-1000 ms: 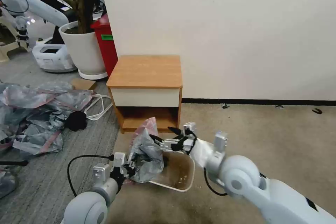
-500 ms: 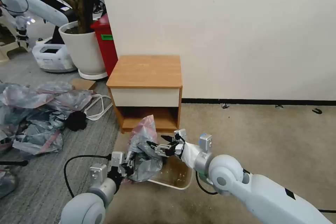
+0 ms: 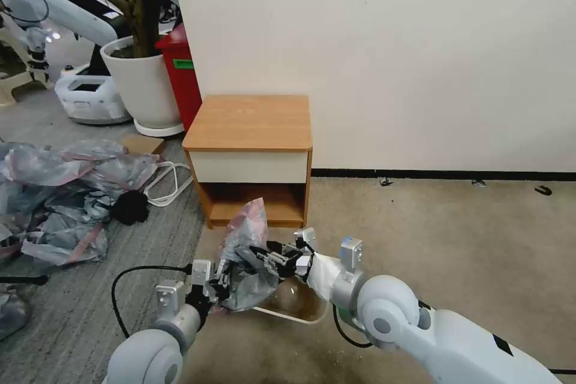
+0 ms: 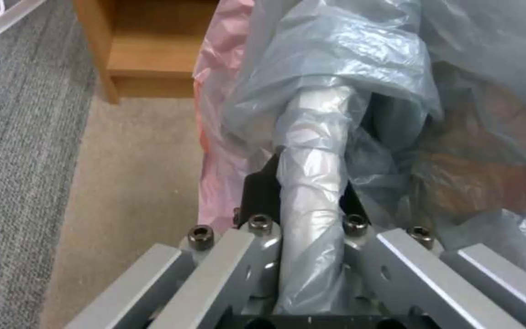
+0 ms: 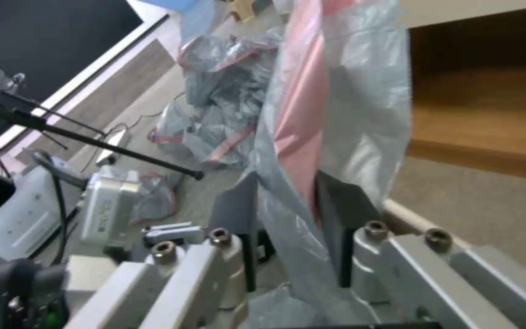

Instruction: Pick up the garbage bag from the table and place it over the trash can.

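Head view: the thin translucent grey garbage bag with its pinkish-red edge strip (image 3: 246, 255) hangs bunched over the small beige plastic trash can (image 3: 300, 306), before the orange-topped wooden side table (image 3: 251, 123); no lettering reads on the tall red bin's green label (image 3: 183, 63). Left wrist view: the left gripper (image 4: 304, 183) is clamped on a twisted roll of bag. Right wrist view: the right gripper (image 5: 287, 201) has its dark pads either side of a fold, whether pinching I cannot tell.
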Available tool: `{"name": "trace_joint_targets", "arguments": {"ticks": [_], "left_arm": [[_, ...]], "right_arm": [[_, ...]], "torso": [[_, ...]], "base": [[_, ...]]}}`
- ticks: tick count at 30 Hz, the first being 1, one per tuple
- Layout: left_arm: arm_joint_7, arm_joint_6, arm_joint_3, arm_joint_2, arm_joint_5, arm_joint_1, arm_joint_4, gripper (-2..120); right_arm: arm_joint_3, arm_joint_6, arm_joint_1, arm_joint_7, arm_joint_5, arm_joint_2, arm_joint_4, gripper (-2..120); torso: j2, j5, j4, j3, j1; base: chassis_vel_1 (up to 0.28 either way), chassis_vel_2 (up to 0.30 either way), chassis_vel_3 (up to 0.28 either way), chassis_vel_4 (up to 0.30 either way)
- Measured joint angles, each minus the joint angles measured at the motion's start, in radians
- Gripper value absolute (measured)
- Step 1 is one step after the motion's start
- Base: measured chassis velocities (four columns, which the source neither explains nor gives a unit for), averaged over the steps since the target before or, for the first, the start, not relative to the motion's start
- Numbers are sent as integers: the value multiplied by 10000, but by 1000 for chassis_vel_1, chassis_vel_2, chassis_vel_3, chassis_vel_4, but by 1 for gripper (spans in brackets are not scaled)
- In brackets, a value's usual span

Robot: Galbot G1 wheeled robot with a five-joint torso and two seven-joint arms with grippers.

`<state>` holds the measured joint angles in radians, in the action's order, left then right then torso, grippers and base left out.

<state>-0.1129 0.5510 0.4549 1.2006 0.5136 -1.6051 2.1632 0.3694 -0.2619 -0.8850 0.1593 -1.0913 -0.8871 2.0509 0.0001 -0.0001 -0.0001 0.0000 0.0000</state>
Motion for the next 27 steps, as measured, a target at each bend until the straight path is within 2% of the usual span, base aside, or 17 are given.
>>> {"name": "trace_joint_targets", "arguments": {"ticks": [21, 27], "left_arm": [[-13, 20, -188, 42, -96, 8, -6, 5], [-14, 22, -219, 41, -97, 33, -61, 5]], "right_arm": [[882, 94, 701, -13, 167, -121, -443, 22], [927, 262, 780, 28, 205, -185, -546, 15]], "torso": [[0, 0, 1, 0, 0], [0, 0, 0, 0, 0]], "base": [[0, 0, 0, 0], [0, 0, 0, 0]]}}
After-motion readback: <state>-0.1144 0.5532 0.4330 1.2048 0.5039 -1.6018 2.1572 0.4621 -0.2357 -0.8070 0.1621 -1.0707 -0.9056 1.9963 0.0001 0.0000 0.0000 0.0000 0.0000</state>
